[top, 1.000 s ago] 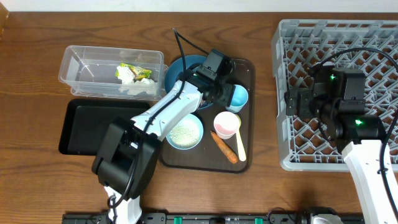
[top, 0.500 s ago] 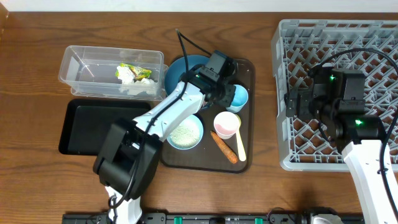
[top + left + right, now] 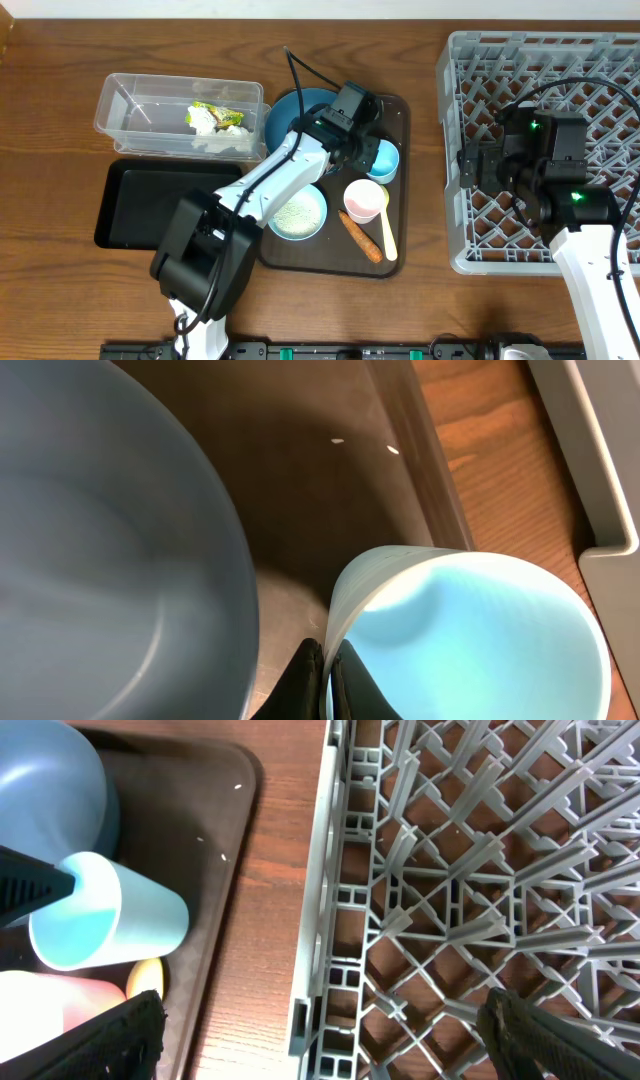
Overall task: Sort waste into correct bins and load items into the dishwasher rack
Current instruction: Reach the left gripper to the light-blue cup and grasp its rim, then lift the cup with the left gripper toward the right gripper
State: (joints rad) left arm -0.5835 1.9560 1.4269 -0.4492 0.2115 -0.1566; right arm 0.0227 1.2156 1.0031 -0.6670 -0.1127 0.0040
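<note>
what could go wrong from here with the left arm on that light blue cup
1. The left tool pinches only the thin rim of the light blue cup, so the cup may slip or swing when lifted.
2. The dark blue bowl sits right beside the cup, and the pink cup is close too; a swinging cup might knock either.

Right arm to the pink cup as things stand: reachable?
Probably yes. The right gripper hangs open over the rack's left wall, and the pink cup stands uncovered on the right side of the brown tray. The left gripper, shut on the light blue cup right beside it, leaves tight clearance.
</note>
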